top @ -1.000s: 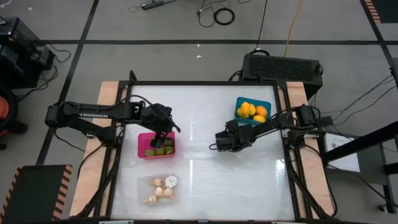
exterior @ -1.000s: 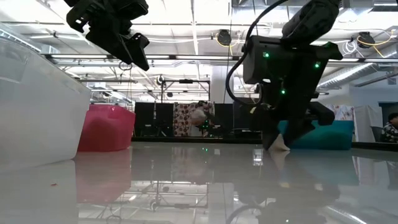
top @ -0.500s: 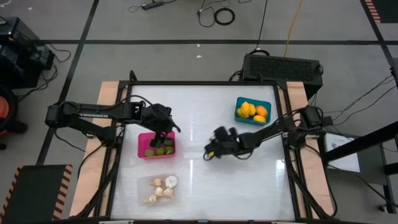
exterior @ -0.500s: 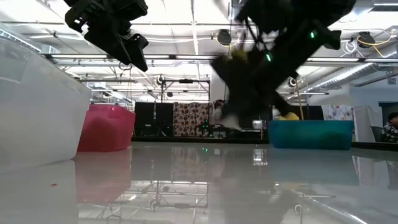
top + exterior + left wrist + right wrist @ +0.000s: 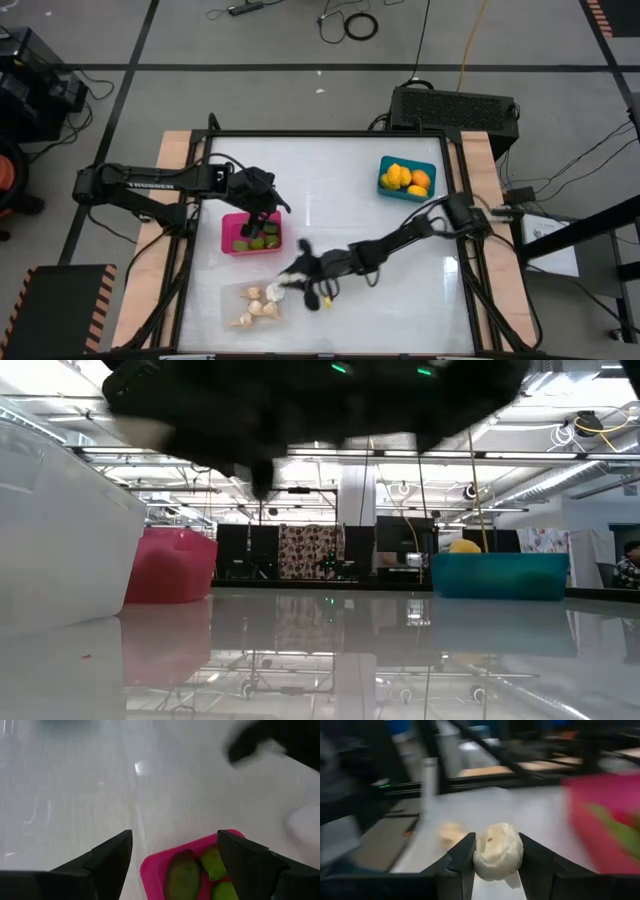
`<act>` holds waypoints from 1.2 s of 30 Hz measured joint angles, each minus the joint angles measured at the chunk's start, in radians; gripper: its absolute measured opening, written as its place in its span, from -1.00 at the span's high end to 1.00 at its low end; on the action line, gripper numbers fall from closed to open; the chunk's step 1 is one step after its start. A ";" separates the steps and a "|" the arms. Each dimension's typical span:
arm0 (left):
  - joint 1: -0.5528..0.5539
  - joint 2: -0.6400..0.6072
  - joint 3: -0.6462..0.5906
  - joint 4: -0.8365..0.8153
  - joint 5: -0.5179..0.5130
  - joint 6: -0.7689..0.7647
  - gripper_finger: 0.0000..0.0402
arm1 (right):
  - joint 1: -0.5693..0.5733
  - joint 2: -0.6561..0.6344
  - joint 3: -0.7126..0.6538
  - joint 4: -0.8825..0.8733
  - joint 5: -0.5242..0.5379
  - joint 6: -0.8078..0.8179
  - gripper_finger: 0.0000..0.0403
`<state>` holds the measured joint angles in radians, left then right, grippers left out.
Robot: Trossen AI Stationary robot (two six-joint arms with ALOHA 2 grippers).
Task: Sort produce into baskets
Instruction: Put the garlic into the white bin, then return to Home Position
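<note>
Near edge of the bench (image 5: 400, 300), left side: clear see-through plastic basket (image 5: 250, 304) with several whitish-beige garlic-like bulbs lying in it. Right hand (image 5: 300, 275) sits just beside its far right corner, clenched on one more whitish-beige garlic bulb (image 5: 497, 851); the bulb is pinched between both fingers, seen plainly in the right wrist view.

Risk, as judged: arm is stretched long across the bench, so a release short of the rim would drop the bulb onto the bench beside the basket.

Further back, the magenta pink plastic basket (image 5: 250, 233) holds olive-green oval fruits (image 5: 184, 879). Left hand (image 5: 262, 212) hangs over it, fingers spread, holding nothing; it stands close to the right arm's path.

Far right corner: teal blue plastic basket (image 5: 407, 178) with yellow-orange rounded fruits (image 5: 405, 178), well apart.
</note>
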<state>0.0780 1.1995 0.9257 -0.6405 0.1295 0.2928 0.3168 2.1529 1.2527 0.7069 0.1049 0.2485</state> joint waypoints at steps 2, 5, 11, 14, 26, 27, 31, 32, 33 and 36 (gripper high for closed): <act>0.000 0.000 0.000 0.001 0.000 0.000 -0.48 | 0.000 0.060 0.113 -0.034 -0.100 -0.036 0.40; 0.000 0.000 0.000 0.001 0.000 0.000 -0.48 | 0.000 0.123 0.280 -0.151 -0.179 -0.030 0.40; 0.000 0.000 0.000 0.003 0.000 0.000 -0.48 | 0.003 0.165 0.494 -0.510 -0.188 -0.024 0.37; 0.000 0.000 0.000 0.003 0.001 -0.002 -0.48 | 0.007 0.167 0.522 -0.543 -0.184 -0.021 0.27; 0.000 0.000 0.000 0.015 0.001 -0.017 -0.48 | -0.005 0.092 0.522 -0.714 -0.186 0.077 -0.14; 0.000 0.000 0.000 0.027 0.001 -0.012 -0.48 | -0.008 0.063 0.522 -0.768 -0.184 0.071 -0.14; 0.000 0.000 0.000 0.092 0.001 0.004 -0.48 | -0.008 -0.057 0.523 -1.001 -0.059 -0.028 -0.11; 0.000 0.000 0.000 0.110 0.001 0.005 -0.48 | -0.007 -0.082 0.523 -1.059 -0.003 -0.051 -0.10; 0.000 0.000 0.000 0.128 0.001 0.005 -0.48 | -0.005 -0.105 0.523 -1.116 0.051 -0.072 -0.09; -0.002 -0.002 0.000 0.187 0.001 0.005 -0.48 | -0.003 -0.182 0.523 -1.260 0.171 -0.124 -0.04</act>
<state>0.0761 1.1977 0.9257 -0.4532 0.1307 0.2974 0.3141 1.9712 1.7756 -0.5528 0.2763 0.1245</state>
